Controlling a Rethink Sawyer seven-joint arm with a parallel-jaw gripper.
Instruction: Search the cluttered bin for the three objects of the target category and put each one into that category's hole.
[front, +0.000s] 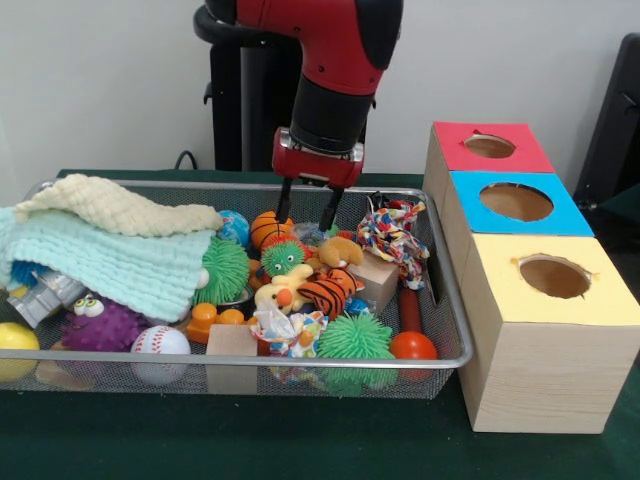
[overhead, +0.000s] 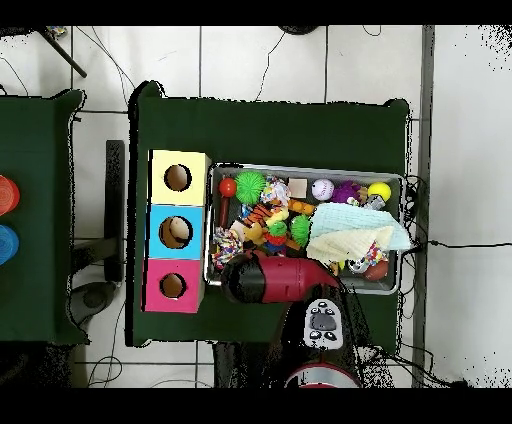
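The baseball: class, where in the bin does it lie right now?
In the front view the baseball lies at the bin's near edge, left of middle, between the purple toy and a wooden block.

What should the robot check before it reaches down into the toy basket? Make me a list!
1. Gripper open: ok, both fingers are spread apart and empty.
2. Gripper above the wire basket: ok, it hangs over the far middle part.
3. Toy right below: cannot tell; the orange ball and the tiger toy are both close.
4. Toys hidden under the green blanket: cannot tell.
5. Holes free in the red box, blue box and yellow box: ok.
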